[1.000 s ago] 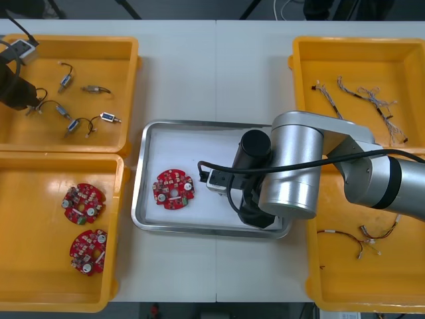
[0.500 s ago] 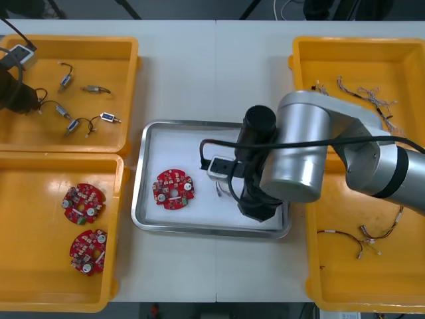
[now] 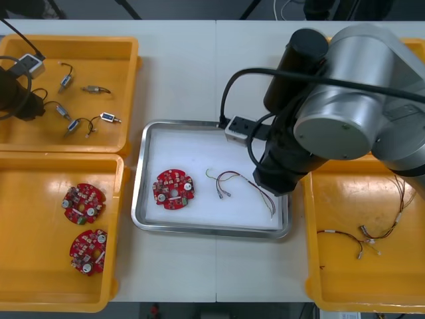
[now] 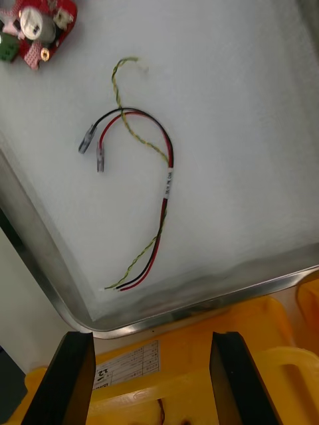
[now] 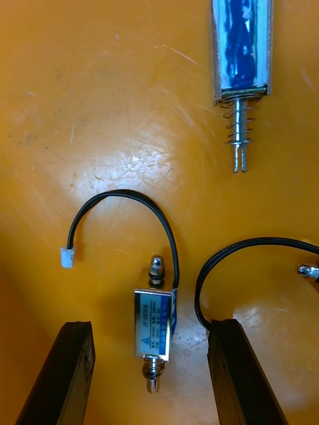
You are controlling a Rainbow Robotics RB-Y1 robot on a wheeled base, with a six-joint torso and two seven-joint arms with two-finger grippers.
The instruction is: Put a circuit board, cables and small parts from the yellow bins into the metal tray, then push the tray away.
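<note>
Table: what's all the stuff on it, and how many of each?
Yellow plastic bins: four, yellow, two at each side.
Shiny metal tray, white inside: one, silver, middle.
Round red circuit boards: three, red, one in the tray, two in the near left bin.
Red, black and yellow cable bundle: one, in the tray.
Thin cables: a few, mixed colours, near right bin.
Small metal parts with black wires: at least five, silver, far left bin.
Left tool: black, open, over a small part.
Right tool: black, open, by the tray's right edge.
</note>
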